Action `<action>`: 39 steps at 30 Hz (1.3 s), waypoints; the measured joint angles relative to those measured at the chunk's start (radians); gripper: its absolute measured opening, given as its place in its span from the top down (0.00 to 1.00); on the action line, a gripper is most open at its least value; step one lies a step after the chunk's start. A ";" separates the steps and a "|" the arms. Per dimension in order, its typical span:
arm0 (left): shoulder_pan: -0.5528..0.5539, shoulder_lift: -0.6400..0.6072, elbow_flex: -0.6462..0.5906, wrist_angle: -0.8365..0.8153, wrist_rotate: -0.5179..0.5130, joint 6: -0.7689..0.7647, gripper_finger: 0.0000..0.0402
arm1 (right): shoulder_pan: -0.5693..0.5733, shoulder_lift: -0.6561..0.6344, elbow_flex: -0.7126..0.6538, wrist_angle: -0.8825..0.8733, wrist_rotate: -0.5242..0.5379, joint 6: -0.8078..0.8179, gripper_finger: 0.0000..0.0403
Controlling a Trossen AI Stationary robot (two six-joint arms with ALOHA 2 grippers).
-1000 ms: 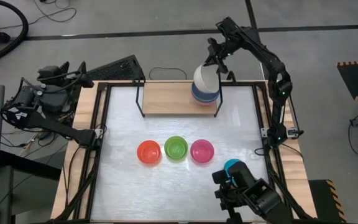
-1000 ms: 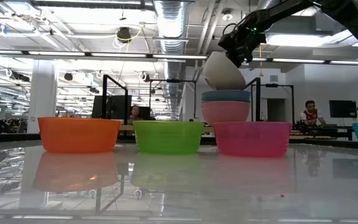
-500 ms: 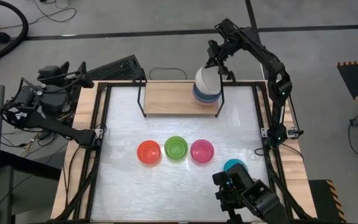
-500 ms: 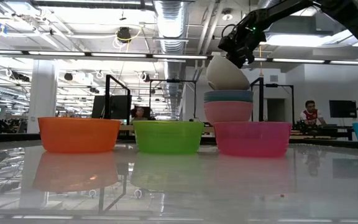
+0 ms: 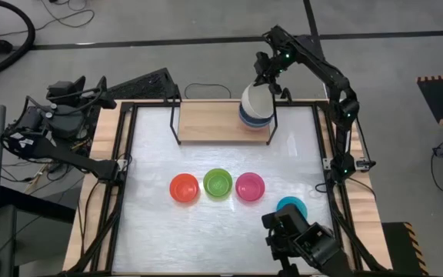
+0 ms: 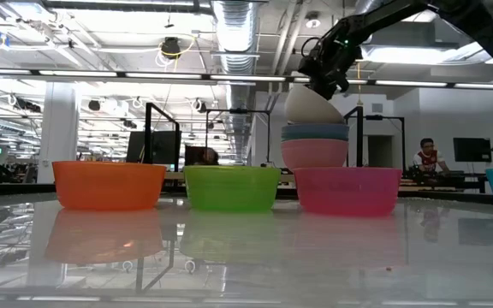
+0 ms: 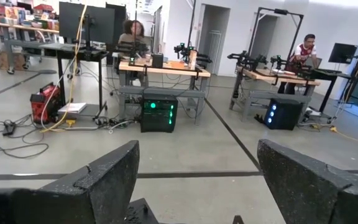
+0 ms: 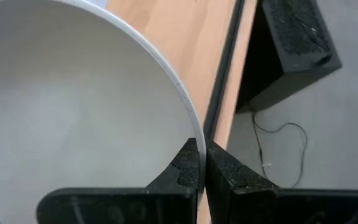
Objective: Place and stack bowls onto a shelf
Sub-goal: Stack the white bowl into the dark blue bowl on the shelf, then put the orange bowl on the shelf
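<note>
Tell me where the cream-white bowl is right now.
In the high view the cream-white bowl sits tilted on the blue bowl at the shelf's right end, its rim pinched by the right gripper.

You had seven bowls in view. Three formed one stack on the single shelf (image 5: 210, 121): a cream-white bowl (image 5: 255, 100), a blue bowl (image 6: 315, 133) and a pink bowl (image 6: 314, 154). Four sat singly on the table: a red-orange bowl (image 5: 183, 187), a lime green bowl (image 5: 218, 183), a magenta bowl (image 5: 250, 186) and a teal bowl (image 5: 291, 207). Two robot arms were present.
</note>
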 joint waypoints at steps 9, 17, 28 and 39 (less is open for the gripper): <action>0.000 0.000 0.000 0.000 0.001 -0.016 0.23 | 0.021 0.046 0.001 -0.034 0.055 0.004 0.92; 0.000 0.000 0.000 0.001 0.002 -0.015 0.23 | 0.062 0.074 0.003 -0.044 0.201 0.025 0.92; 0.000 0.000 0.000 0.001 0.000 0.010 0.23 | 0.063 0.075 0.041 0.013 0.292 0.182 0.61; 0.000 -0.001 0.000 0.000 0.043 0.010 0.23 | 0.064 0.075 0.179 0.012 0.205 0.253 0.46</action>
